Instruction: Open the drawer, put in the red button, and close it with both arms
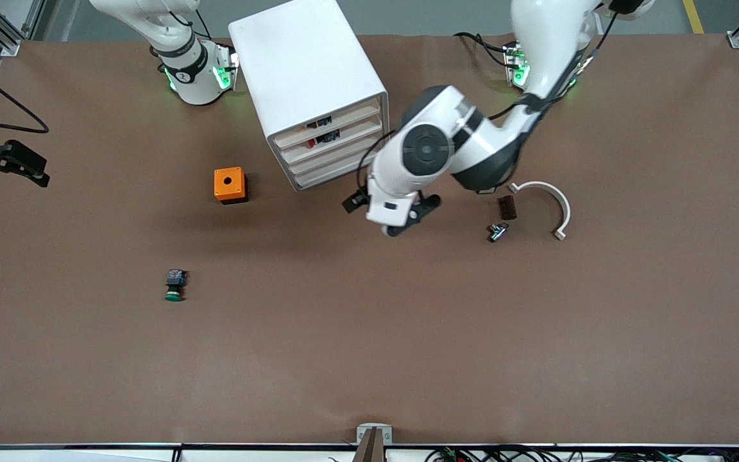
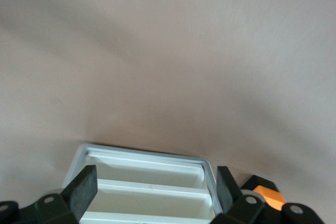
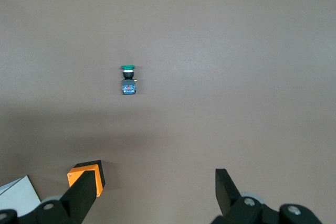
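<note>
With my left gripper (image 2: 152,187) spread wide and empty before the cabinet (image 1: 308,83) at upper centre, and my right gripper (image 3: 152,190) likewise wide and empty, waiting, I judge a slightly off approach could catch the wrong drawer (image 1: 337,138).

Box (image 1: 230,185) beside cabinet (image 1: 308,90); button (image 1: 326,136) seemingly in drawer (image 1: 334,138)

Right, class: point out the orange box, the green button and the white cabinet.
orange box (image 1: 229,184): front view, on its top face.
green button (image 3: 127,69): right wrist view, on its cap.
white cabinet (image 1: 302,64): front view, on its top panel.

Brown table (image 1: 369,359) under even light, grey floor (image 1: 421,16) past its edge.
</note>
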Controlling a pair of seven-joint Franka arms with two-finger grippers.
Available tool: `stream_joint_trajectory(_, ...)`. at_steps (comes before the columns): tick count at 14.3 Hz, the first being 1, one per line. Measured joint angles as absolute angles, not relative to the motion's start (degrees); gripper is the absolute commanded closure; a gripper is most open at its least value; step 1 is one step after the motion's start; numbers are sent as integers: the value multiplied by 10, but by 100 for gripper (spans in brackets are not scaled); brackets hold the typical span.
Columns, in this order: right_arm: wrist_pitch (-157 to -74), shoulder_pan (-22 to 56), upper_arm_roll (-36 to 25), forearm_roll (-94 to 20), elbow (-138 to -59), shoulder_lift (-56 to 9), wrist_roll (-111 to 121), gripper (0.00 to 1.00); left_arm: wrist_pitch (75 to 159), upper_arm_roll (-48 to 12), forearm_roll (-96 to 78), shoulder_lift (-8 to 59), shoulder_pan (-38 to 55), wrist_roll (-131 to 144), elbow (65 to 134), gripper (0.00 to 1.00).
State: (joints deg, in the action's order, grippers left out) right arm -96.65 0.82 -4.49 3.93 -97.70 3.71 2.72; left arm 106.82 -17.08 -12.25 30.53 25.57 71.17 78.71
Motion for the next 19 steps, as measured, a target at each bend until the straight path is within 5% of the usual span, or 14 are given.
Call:
stream_joint_trajectory(5, -966, 8, -43, 25, -977, 37, 27, 0, 956, -169, -121, 213, 122, 540, 782, 0)
stream_joint_trajectory(12, -964, 9, -41, 11, -974, 44, 27, 0, 849, -166, -54, 168, 9, 308, 783, 0)
stream_joint_trajectory(19, -960, 9, -34, 11, -964, 60, 27, 0, 820, 13, -52, 114, 51, 83, 821, 0)
